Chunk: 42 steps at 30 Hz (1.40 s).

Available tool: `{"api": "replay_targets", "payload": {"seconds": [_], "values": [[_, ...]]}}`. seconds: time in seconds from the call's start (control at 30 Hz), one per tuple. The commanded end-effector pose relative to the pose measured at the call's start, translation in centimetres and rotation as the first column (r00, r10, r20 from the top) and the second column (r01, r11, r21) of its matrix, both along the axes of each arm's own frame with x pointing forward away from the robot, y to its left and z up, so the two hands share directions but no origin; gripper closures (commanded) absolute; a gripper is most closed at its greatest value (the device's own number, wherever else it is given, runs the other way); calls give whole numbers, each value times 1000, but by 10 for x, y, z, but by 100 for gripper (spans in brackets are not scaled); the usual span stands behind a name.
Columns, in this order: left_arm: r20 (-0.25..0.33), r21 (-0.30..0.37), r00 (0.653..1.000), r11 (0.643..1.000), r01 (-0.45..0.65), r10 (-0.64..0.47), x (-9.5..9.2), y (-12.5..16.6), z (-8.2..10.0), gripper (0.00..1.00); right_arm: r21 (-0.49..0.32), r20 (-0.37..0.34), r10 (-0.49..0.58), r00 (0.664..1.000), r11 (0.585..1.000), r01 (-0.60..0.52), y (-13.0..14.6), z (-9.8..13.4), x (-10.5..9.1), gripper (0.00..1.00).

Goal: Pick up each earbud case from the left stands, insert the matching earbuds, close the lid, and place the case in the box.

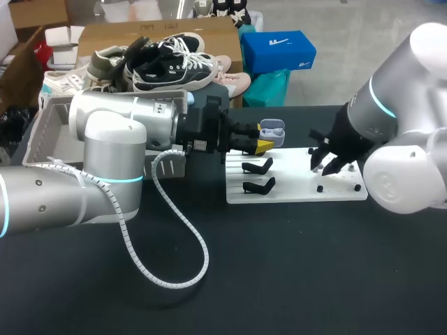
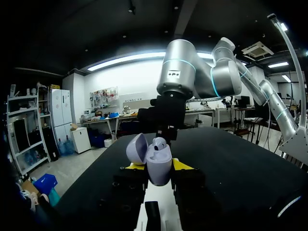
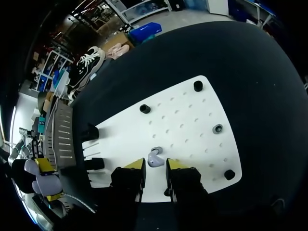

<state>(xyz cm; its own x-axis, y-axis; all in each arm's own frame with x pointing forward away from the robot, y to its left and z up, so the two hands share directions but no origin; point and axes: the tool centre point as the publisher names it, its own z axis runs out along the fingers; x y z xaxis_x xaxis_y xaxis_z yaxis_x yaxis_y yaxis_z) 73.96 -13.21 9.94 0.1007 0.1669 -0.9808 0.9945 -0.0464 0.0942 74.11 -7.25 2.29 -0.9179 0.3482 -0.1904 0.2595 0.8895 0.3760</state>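
— How far along was it? Start with the big things.

— The black tabletop (image 1: 279, 279) carried everything. My left arm (image 1: 105, 153) reached across it from the left. My right arm (image 1: 398, 105) came in from the right, over the white board (image 1: 293, 192). The grey box (image 1: 49, 118) sat at the tabletop's left edge behind the left arm, and I saw no case in it.

— And the stands?

— Two black stands (image 1: 257, 167) on the board's left part stood bare. Near them the left gripper (image 2: 158, 166) was clamped on the lavender case (image 2: 159, 163) from both sides, with its lid (image 2: 136, 148) swung open.

— Anything inside it?

— One earbud (image 2: 159, 143) seemed to be seated there, judging by the left wrist view. I couldn't tell whether the second pocket was filled.

— The right gripper (image 3: 155, 164)?

— Its fingers stood a little apart, low over the board among the small pegs (image 3: 145, 109), and held nothing that I could see. A loose earbud (image 3: 155, 158) lay on the board just ahead of the gap between its tips, well apart from the case.

— Your reading, then?

— I judged this case about half done: picked up, opened, perhaps one earbud in. The loose earbud had to be gripped and inserted. After that the lid needed shutting and the case carrying to the box. How many other cases were left, I couldn't say.
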Motion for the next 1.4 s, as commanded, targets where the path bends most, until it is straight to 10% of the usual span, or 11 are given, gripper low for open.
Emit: {"api": "replay_targets", "payload": {"seconds": [0.03,0.5,0.7,1.4], "values": [[1,-1,1000,1000,-2,2,0,0,0,100,0,-7,0,1000,1000,0,1,-1,2,77],[1,-1,1000,1000,-2,2,0,0,0,100,-1,-16,-10,1000,1000,10,-3,-4,5,79],[1,-1,1000,1000,-2,2,0,0,0,100,-2,-19,-8,1000,1000,8,-2,-4,5,100],[1,-1,1000,1000,-2,2,0,0,0,100,-46,67,25,997,999,-22,-15,38,-32,100]]}}
